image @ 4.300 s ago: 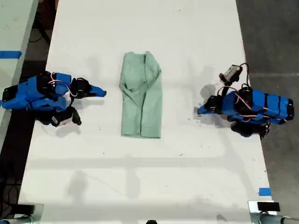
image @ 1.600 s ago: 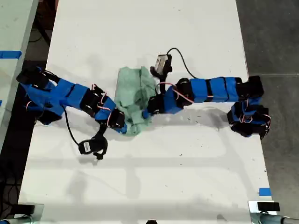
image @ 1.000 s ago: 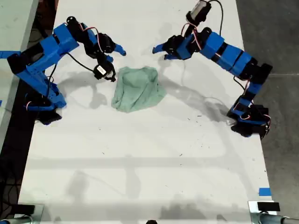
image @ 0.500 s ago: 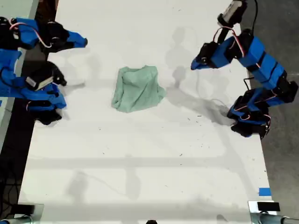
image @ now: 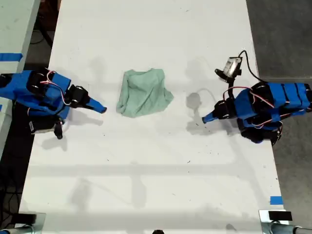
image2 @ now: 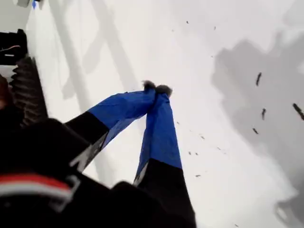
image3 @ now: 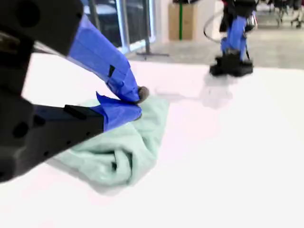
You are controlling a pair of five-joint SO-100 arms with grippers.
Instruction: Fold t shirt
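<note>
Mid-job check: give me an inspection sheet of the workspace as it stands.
Surface: white table, a few dark specks.
Job's things: t shirt, wrinkled, folded into a small, rough square, lying between the arms, nothing touching it.
Clutter: nothing seen.
Grippers: my first claw shut, empty, over bare table; my second claw shut, empty, just short of the t shirt.
Cables: black cable looping above the arm at the exterior view's right.
Surroundings: blue tape, dark floor.

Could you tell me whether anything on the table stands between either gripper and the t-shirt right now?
Nothing visible does. The t-shirt lies folded on the white table, with only bare tabletop between it and my second gripper at the exterior view's left, and likewise my first gripper at its right. Both grippers are shut and empty.
</note>
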